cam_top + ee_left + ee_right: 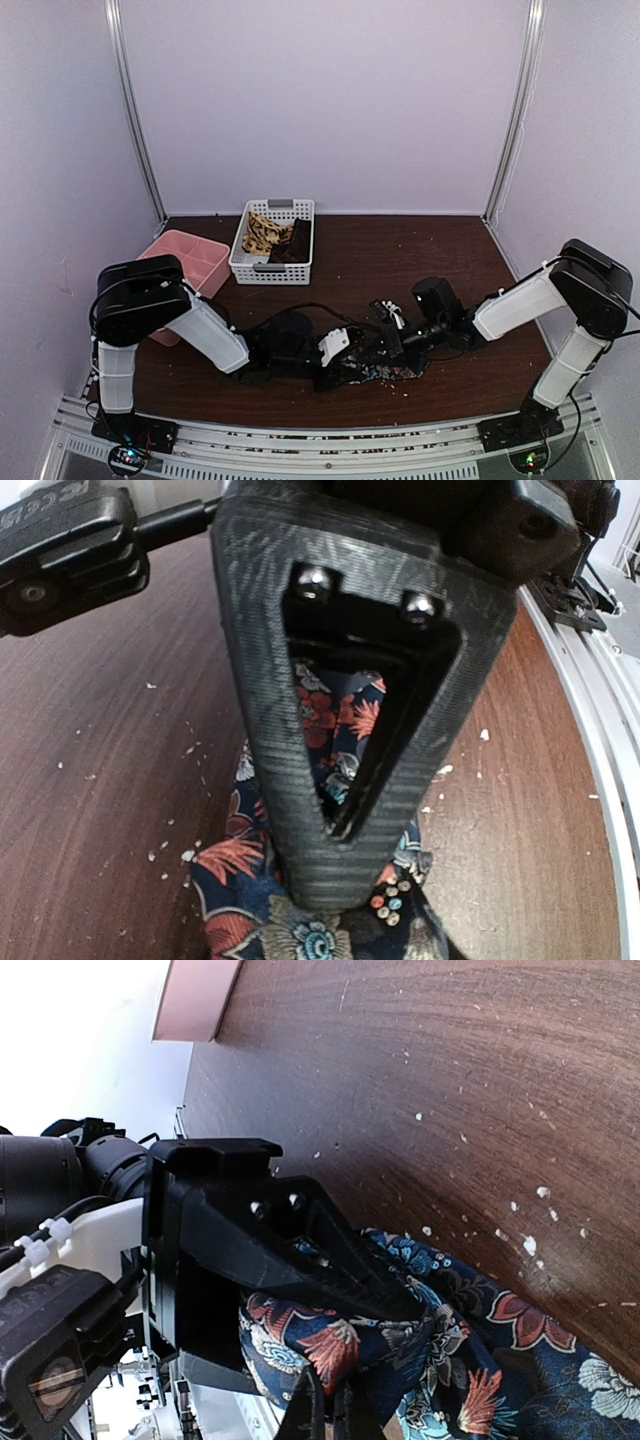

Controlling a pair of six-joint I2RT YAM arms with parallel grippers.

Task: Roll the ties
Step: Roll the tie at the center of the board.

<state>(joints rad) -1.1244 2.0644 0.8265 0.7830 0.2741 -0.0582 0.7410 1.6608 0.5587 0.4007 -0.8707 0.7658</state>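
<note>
A dark floral-print fabric necktie, with blue, red and white blooms, lies bunched in a loose heap at the middle of the dark wood-grain counter, close to its near edge. It is crumpled, not rolled.

Both arms meet over it. The left claw reaches in from the left. Its wrist view shows one broad black finger pressed down on the cloth, but I cannot tell whether this claw is open or closed on the tie. The right claw comes in from the right, just beside the left one. It is closed, low against the folds, and whether any cloth is pinched in it is unclear.

At the back, just left of centre, stands a white perforated plastic basket holding a tan patterned necktie and a plain dark brown necktie. A pink plastic tray sits just left of the basket. Small white specks dot the counter.

Likely risks: the claws are crowded together and could knock each other. The heaped, slippery-looking cloth could slide free or roll lopsided. A pull towards the near edge could drag the tie off the counter.
</note>
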